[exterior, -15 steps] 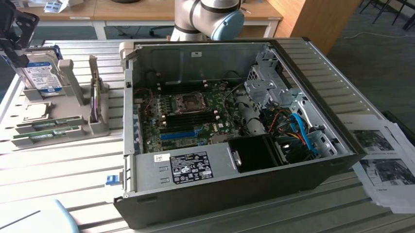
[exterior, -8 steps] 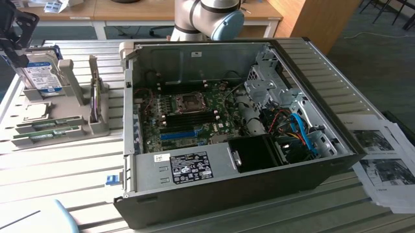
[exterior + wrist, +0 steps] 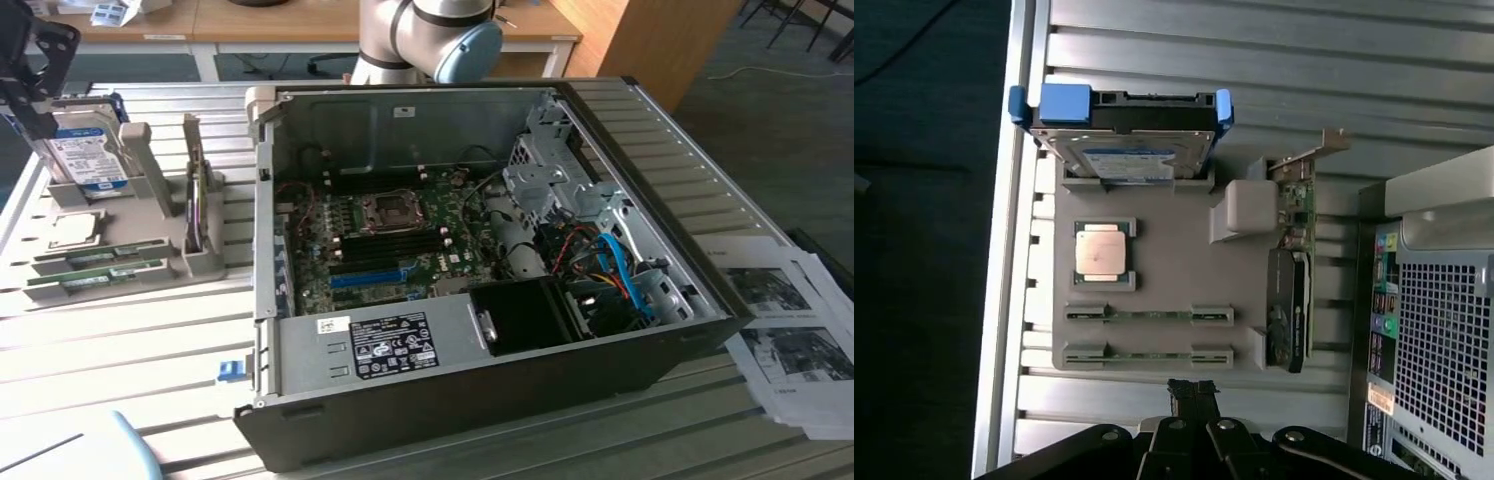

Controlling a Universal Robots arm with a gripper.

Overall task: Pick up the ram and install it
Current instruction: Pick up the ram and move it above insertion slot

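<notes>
Two alike green ram sticks lie on edge in slots of a grey holder: one ram stick nearer the CPU chip, the other ram stick at the holder's outer edge. In the exterior view they sit at the holder's front, the first ram stick behind the second ram stick. My gripper hangs above the table just beyond the outer stick, its fingers together with nothing between them. In the exterior view the gripper is at the top left, above the hard drive.
The holder also carries a blue-labelled hard drive, a CPU chip and an upright expansion card. The open computer case fills the middle, with its motherboard exposed and a blue slot. Papers lie on the exterior view's right.
</notes>
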